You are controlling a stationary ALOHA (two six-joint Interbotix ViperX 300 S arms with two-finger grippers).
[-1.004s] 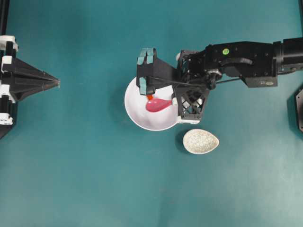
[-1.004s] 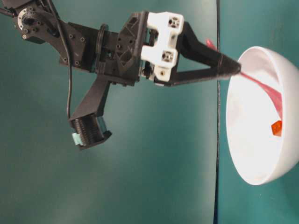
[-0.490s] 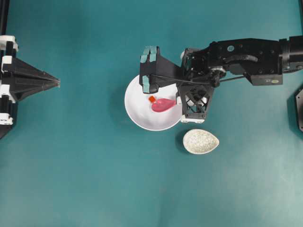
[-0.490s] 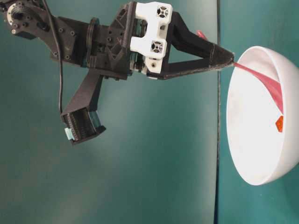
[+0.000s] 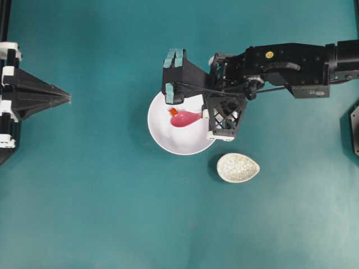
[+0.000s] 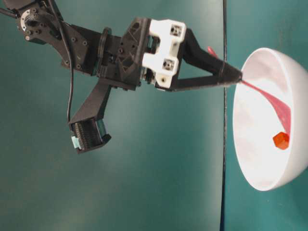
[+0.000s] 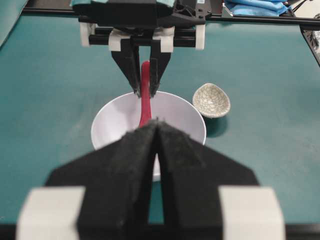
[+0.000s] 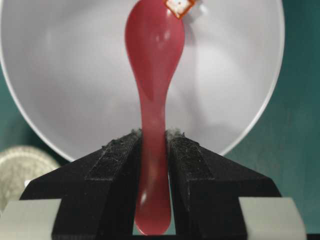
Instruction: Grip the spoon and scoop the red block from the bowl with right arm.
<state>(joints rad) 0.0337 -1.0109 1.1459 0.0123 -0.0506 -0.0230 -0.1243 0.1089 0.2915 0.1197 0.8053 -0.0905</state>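
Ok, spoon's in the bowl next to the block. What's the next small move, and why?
Probably ease the spoon tip forward and under the red block. The right tool grips the handle firmly, but the block sits at the scoop's far edge inside the white bowl, not in the scoop.

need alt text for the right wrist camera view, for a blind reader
The right claw is shut on the handle of a pink spoon, whose scoop reaches out over a white bowl. A tiny red block sits at the scoop's far tip, and a speckled dish peeks in at lower left.
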